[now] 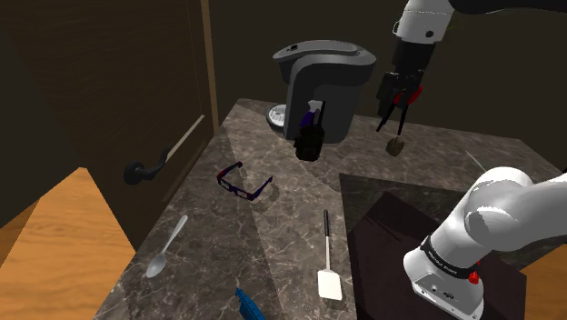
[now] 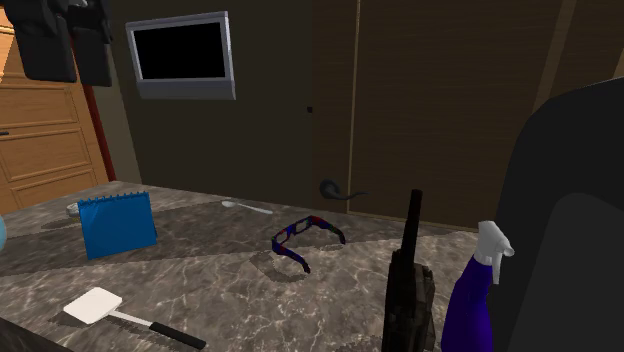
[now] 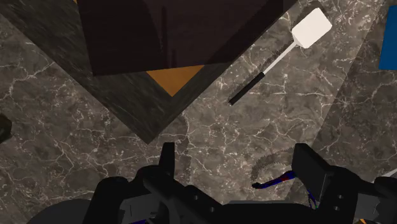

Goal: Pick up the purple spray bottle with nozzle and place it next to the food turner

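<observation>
Purple spray bottle (image 2: 467, 315), lower half out of view

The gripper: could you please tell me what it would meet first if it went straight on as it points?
The gripper, fingers open, points down at the bare marble countertop. It would probably touch that first, short of the food turner, though the depth is hard to judge.

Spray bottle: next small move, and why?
Probably carry the gripper toward the shoulder view's left and lower it over the spray bottle. Its fingers stand apart and empty, up beside the coffee machine, and the bottle stands untouched by that machine.
</observation>
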`<move>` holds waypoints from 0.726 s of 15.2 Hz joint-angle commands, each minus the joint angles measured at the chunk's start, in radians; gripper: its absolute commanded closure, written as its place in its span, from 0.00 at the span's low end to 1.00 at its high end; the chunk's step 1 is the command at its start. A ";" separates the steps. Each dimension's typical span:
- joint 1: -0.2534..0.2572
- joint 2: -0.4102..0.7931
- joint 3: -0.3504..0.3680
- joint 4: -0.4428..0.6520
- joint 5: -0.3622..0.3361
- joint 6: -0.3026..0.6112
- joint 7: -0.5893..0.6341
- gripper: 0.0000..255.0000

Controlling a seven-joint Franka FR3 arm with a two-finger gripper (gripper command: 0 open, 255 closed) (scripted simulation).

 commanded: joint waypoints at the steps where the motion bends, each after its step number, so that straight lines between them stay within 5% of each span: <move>1: 0.000 0.000 0.000 0.000 0.000 0.000 0.000 0.00; 11: 0.009 0.054 -0.221 -0.189 -0.105 0.356 -0.386 0.00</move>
